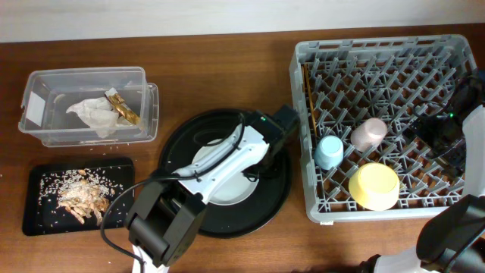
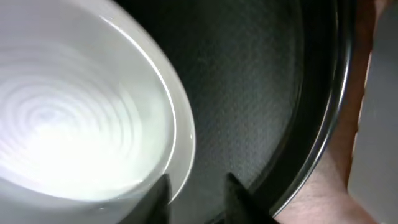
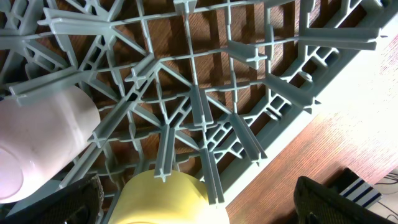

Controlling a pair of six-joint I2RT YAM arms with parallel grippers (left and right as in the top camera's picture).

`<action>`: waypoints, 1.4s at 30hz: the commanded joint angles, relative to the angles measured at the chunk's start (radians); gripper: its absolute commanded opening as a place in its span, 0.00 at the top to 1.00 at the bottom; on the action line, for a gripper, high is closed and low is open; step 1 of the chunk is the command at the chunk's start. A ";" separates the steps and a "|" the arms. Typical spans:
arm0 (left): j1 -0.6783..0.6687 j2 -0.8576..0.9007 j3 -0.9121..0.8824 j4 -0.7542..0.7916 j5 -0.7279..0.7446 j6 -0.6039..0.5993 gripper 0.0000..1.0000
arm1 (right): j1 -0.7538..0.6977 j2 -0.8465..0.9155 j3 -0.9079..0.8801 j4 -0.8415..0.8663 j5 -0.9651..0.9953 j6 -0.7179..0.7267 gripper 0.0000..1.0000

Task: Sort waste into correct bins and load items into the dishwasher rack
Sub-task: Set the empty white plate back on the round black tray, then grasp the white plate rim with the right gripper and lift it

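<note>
The pale grey-green plate (image 1: 220,186) lies on the large round black tray (image 1: 189,220). My left gripper (image 1: 258,171) is open at the plate's right rim (image 2: 124,112), with one finger over the rim and the other over the tray (image 2: 198,198). The grey dishwasher rack (image 1: 303,68) holds the light-blue cup (image 1: 329,151), the pink cup (image 1: 369,133), the yellow bowl (image 1: 373,186) and the chopsticks (image 1: 307,98) along its left wall. My right gripper (image 1: 433,133) hangs open and empty over the rack (image 3: 205,208), to the right of the yellow bowl (image 3: 168,199) and the pink cup (image 3: 37,143).
The clear box (image 1: 34,83) at the back left holds the white napkin (image 1: 95,115) and the brown-and-gold wrapper (image 1: 123,108). The flat black tray (image 1: 38,220) at the front left holds food scraps with rice (image 1: 79,196). Bare wooden table (image 1: 220,68) lies between them.
</note>
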State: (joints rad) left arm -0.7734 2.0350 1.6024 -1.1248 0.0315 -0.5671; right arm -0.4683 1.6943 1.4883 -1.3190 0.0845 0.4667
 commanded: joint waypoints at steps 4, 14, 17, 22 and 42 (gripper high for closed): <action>0.114 0.005 0.299 -0.285 -0.099 0.022 0.60 | -0.003 0.005 0.005 0.000 0.005 -0.003 0.01; 0.726 -0.040 0.638 -0.563 -0.234 0.038 0.01 | -0.003 0.005 0.005 0.007 -0.014 -0.003 0.01; 0.883 -0.040 0.627 -0.563 -0.234 0.038 0.01 | -0.003 0.005 0.005 -0.043 -0.343 -0.006 0.01; 1.053 -0.040 0.624 -0.563 -0.238 0.038 0.01 | 0.128 -0.014 0.005 -0.092 -0.624 -0.332 0.26; 1.106 -0.040 0.624 -0.563 -0.238 0.037 0.01 | 1.102 0.133 0.004 0.266 -0.108 0.119 0.37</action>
State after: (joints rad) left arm 0.3271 2.0247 2.2292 -1.6863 -0.1955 -0.5354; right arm 0.6304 1.7695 1.4887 -1.0527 -0.0875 0.5224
